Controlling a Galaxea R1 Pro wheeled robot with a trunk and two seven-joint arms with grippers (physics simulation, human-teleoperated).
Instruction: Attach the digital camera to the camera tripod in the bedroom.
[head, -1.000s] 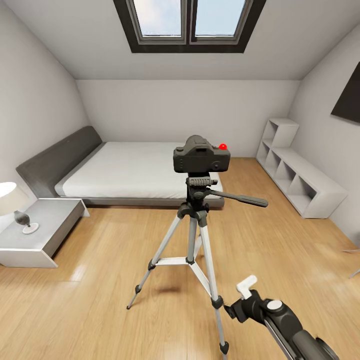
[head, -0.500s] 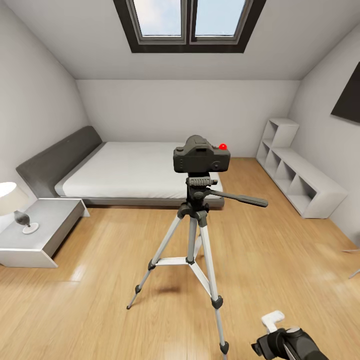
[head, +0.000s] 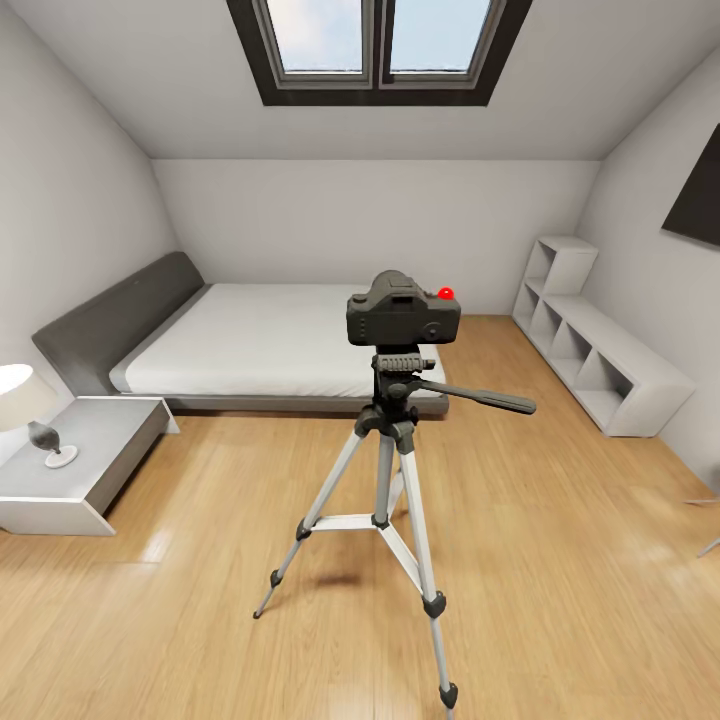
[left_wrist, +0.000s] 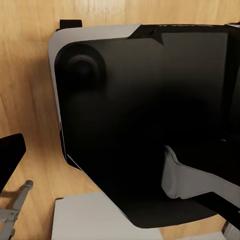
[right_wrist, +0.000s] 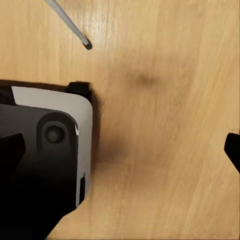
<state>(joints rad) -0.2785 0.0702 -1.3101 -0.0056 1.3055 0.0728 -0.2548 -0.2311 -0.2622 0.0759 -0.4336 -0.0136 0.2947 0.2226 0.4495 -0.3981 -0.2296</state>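
Looks to me like the attach step is basically done. In the head view the digital camera (head: 404, 312) sits square on the head of the camera tripod (head: 392, 470), just right of frame centre, red button up, nothing holding it. The tripod stands on its own three feet on the wood floor (head: 200, 600) of the bedroom, pan handle sticking out toward the right.

Going left to right across that frame: lamp on the bedside surface (head: 80, 460) at the far left, grey bed (head: 250, 340) behind, tripod in the middle, white cubby shelf (head: 590, 350) at the right.

So your next move is probably nothing fancy. My guess is you only need to keep both arms low and away from the legs so you don't knock the stand, and check the camera is seated and not just balanced.

The wrist views give you what the head view can't: both look straight down at floor and the robot's own dark and white base. The left wrist view has a grey bit of some other object in its lower left corner, not the stand. The right wrist view catches a leg tip (right_wrist: 86, 44) at upper left.

Hand state: honestly can't tell for either hand, released or clenched. The dark shapes at the frame edges aren't clear enough to call.
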